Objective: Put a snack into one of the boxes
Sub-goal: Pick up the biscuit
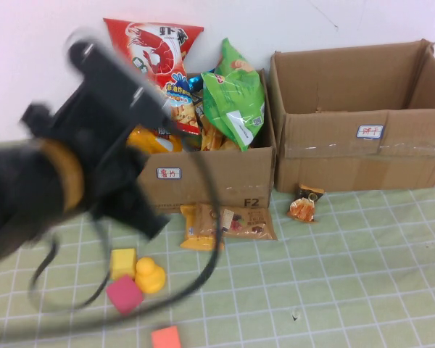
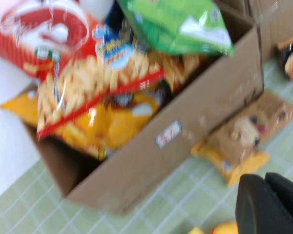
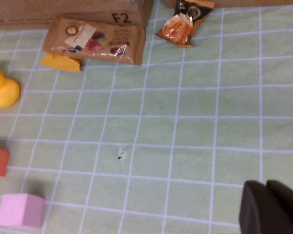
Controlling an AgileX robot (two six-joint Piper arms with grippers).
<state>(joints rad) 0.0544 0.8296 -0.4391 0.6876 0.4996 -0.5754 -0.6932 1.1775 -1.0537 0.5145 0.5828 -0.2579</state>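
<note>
The left cardboard box (image 1: 210, 181) is packed with snack bags: a red shrimp-chip bag (image 1: 156, 54) and a green bag (image 1: 235, 90) stick out. The right box (image 1: 362, 145) looks empty. A brown and a yellow snack packet (image 1: 228, 223) lie on the mat in front of the left box. A small orange packet (image 1: 305, 204) lies before the right box. My left gripper (image 1: 148, 221) hangs blurred beside the left box's front, shut and empty (image 2: 264, 195). My right gripper (image 3: 266, 204) is shut and empty above bare mat, out of the high view.
A yellow block (image 1: 122, 262), yellow duck (image 1: 150, 276), pink cube (image 1: 124, 294) and orange block (image 1: 166, 338) lie on the green checked mat at front left. A black cable (image 1: 203, 261) loops from my left arm. A white wall stands behind the boxes.
</note>
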